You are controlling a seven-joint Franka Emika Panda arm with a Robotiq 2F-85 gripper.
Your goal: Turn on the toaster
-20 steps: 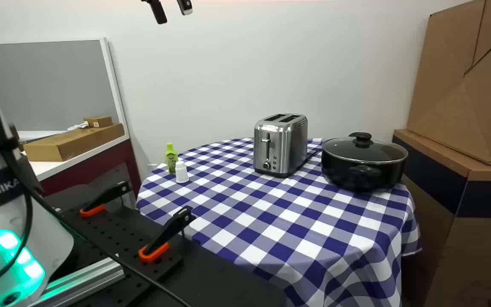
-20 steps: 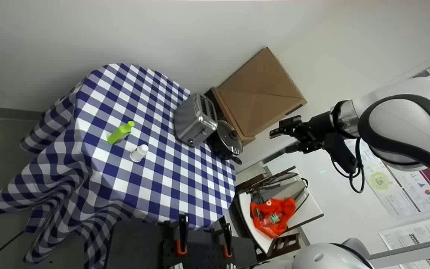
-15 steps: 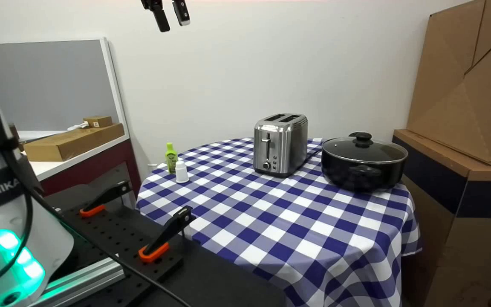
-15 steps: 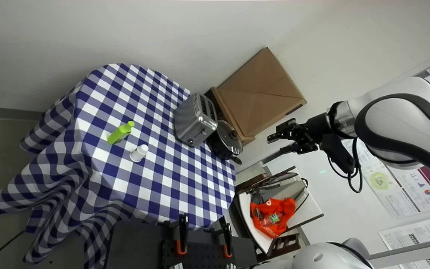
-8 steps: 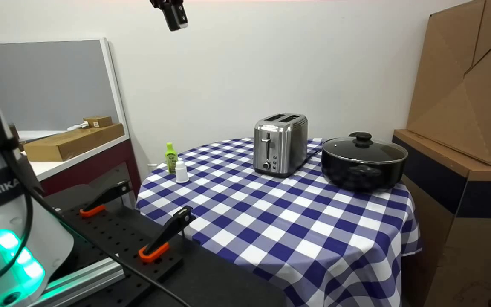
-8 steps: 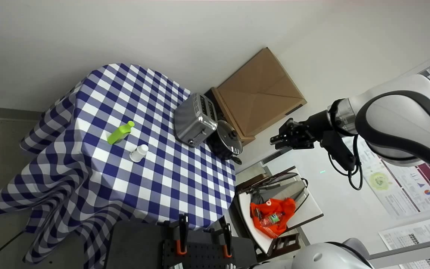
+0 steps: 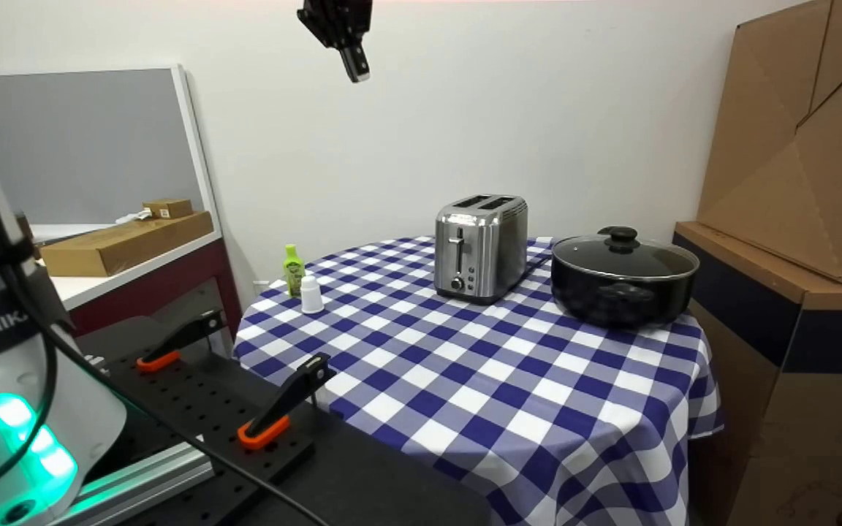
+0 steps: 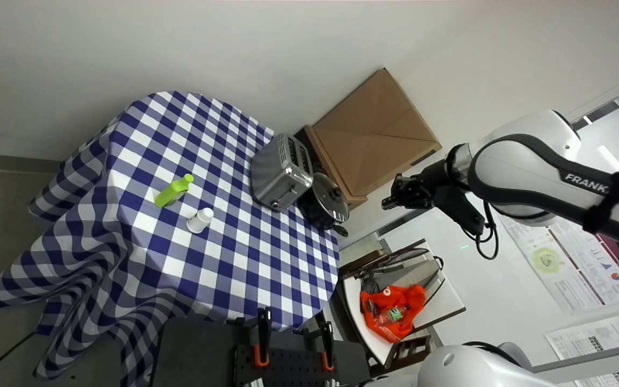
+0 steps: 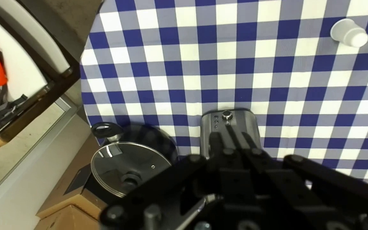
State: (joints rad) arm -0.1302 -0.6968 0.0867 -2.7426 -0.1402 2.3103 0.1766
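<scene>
The silver toaster (image 7: 479, 248) stands upright on the checked tablecloth, two slots on top. Its front lever (image 7: 456, 239) sits near the top of its vertical track, above a round knob (image 7: 457, 283). In an exterior view the toaster (image 8: 280, 172) stands beside the pot. My gripper (image 7: 355, 69) is high in the air, above and to the left of the toaster in that view, its fingers together and holding nothing; the gripper (image 8: 388, 203) also shows apart from everything. From the wrist, the toaster's knob end (image 9: 227, 115) is visible, while my dark fingers (image 9: 216, 143) hide much of the rest.
A black lidded pot (image 7: 624, 281) is right beside the toaster. A green bottle (image 7: 294, 270) and a white cup (image 7: 311, 294) stand toward the table's other end. Cardboard boxes (image 7: 794, 153) rise behind the pot. Two clamps (image 7: 286, 402) stick up from the robot's black base plate.
The fingers have gone from apart to together. The gripper has travelled toward the toaster's side and somewhat lower. Toaster, lever, pot, bottle and cup stay where they were.
</scene>
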